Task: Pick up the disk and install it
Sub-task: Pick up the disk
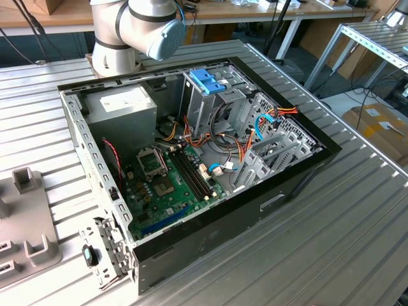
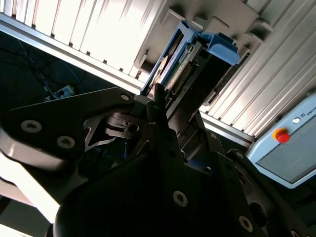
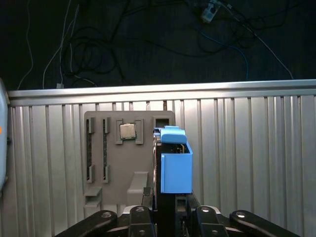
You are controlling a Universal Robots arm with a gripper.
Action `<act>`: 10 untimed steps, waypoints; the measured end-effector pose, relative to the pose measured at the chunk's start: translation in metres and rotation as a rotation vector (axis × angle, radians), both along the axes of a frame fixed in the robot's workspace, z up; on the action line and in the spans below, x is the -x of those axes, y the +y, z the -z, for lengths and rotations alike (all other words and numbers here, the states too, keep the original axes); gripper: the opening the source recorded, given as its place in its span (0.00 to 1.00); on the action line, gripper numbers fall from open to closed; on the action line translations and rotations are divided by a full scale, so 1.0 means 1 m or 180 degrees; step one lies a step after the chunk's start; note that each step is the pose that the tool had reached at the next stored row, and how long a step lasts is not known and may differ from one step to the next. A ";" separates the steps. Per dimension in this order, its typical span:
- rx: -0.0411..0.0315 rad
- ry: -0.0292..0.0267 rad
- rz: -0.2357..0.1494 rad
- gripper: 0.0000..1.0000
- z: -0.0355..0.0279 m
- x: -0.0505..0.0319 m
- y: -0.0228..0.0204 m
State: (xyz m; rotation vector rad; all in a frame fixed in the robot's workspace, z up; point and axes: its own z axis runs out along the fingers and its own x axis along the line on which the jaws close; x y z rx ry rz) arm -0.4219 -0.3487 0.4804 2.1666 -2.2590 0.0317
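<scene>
While the disk is held in the gripper well above the grey fixture plate, the pick-up step is judged to be in hand. Entries follow.

1. Disk. Silver drive in a blue plastic frame, upright, its long side in line with the plate's slots. In the second wrist view, the disk shows its connector side. Its lower end is already clear of the plate.

2. Gripper. Directly over the disk and straddling it. Jaws: clamped on the disk.

3. Processor chip. Lies in a pocket of the same plate, lower than the disk and apart from it.

4. Ribbed aluminium table. Carries the plate.

5. Open computer case. Sits on the table in the exterior view. The drive cage with a blue handle is in its far part, beside a grey power supply box.

Handling note (judgement):
- Grip: should bear on the two broad flat faces, centred along the frame, not on the connector edge or the circuit board.
- Squareness: matters because a skewed hold would likely let the drive pivot.
- Lift: already made, with the blue frame clear of the plate.
- Clearance: should be kept from the chip.
</scene>
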 end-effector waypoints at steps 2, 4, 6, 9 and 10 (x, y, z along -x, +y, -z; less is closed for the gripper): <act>0.0000 0.0000 0.0000 0.35 0.0001 -0.0019 0.0000; 0.0000 -0.0001 0.0000 0.35 0.0002 -0.0052 0.0000; 0.0000 0.0000 0.0000 0.35 0.0000 -0.0092 0.0000; 0.0000 -0.0001 0.0000 0.35 0.0001 -0.0143 0.0000; 0.0000 -0.0001 0.0000 0.35 0.0001 -0.0166 0.0000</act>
